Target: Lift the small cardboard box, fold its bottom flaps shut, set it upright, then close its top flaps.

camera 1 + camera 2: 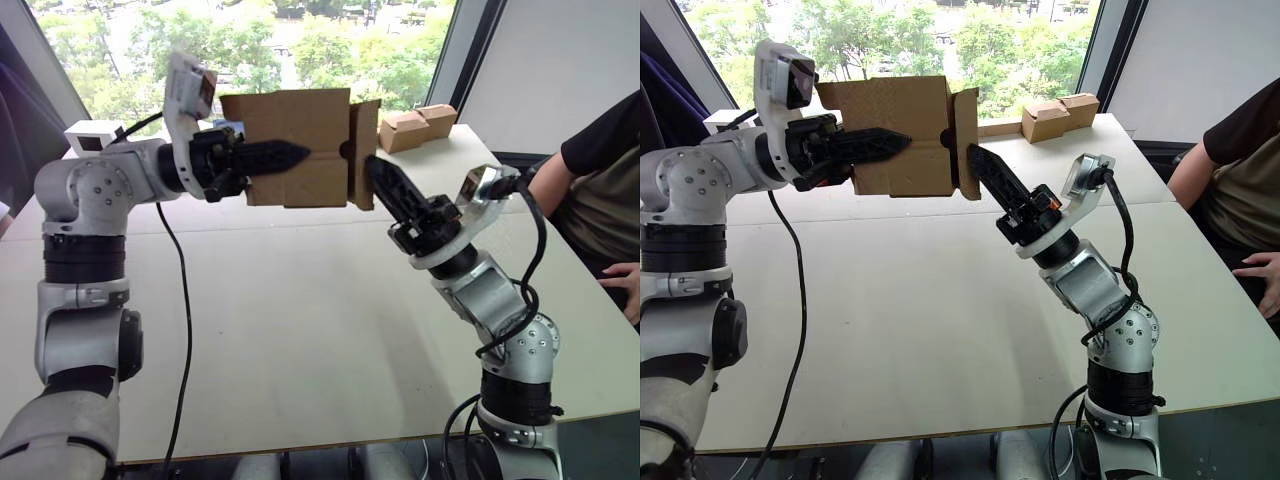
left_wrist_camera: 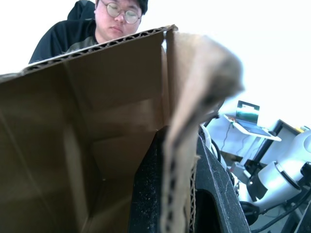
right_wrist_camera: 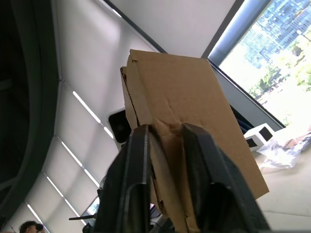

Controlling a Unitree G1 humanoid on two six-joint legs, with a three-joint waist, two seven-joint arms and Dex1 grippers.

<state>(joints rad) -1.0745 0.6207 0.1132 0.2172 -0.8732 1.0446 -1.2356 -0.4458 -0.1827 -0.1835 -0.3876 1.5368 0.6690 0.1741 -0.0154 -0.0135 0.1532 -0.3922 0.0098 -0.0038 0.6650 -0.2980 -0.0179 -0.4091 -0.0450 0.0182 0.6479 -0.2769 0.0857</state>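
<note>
The small cardboard box (image 1: 298, 148) hangs in the air over the far part of the table (image 1: 300, 330), carried on its side between the 2 arms. The left gripper (image 1: 285, 156) pinches 1 wall of the box, 1 finger inside and 1 outside. The right gripper (image 1: 385, 185) is at the box's right end, its 2 fingers closing on a flap (image 1: 364, 152) that stands edge-on there. The box's long axis runs left to right, so its open ends face sideways, and the right end lies directly ahead of the right jaws. That arm seems best placed to fold the bottom flaps. A person (image 1: 590, 190) sits at the right.
</note>
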